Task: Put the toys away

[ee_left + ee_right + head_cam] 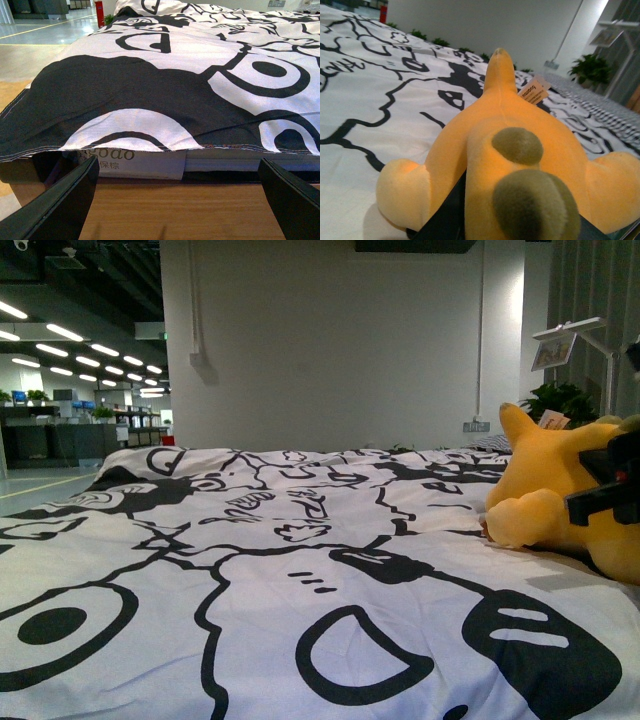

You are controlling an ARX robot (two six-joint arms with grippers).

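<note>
**Robot's right gripper (603, 487) is bracketing a yellow-orange plush toy (555, 490) on a cartoon-print bed**

The toy is lying on the black-and-white duvet (300, 540) close to the bed's right edge, roughly midway between the near and far edges, with its paper tag (534, 90) sticking up. That spot is putting it within the right arm's reach and well away from the left arm. In the right wrist view a black finger (445, 215) is lying against the plush's flank, but the soft body is hiding the rest of the pincer. Whether it is clenched on the toy or merely set around it cannot be told. The left gripper (177, 167) is hanging released, its jaws wide apart and empty, above the wooden board (175, 210) at the bed's near edge, apparently parked clear of the work. By all appearances the toy is not yet put away.
</note>
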